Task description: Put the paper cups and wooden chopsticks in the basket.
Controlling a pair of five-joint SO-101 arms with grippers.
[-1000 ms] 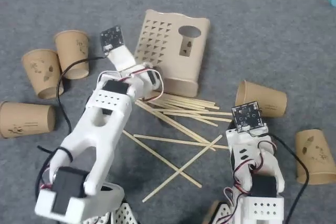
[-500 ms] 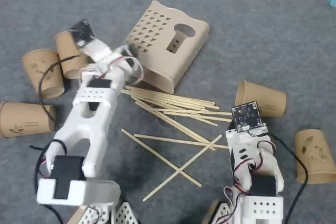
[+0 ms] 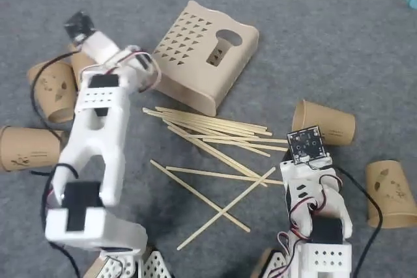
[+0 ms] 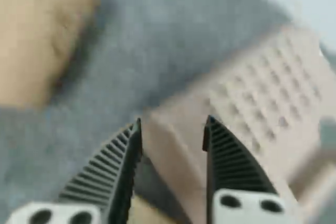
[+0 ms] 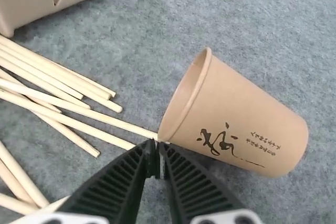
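High view: the basket lies on its side at 12 o'clock on the grey table. The wooden chopsticks are strewn across the centre, and the paper cups lie tipped at 9 o'clock, with 2 more at 3 to 4 o'clock. In the left wrist view, the left tool is narrowly parted, the basket's corner showing between its fingers; whether they touch it I cannot tell. The right tool is closed on nothing, its tips just beside the rim of the nearest cup. The step in hand looks like readying the basket, with no cup or chopstick loaded yet. Next, the left tool likely needs to pinch the wall and stand it upright.
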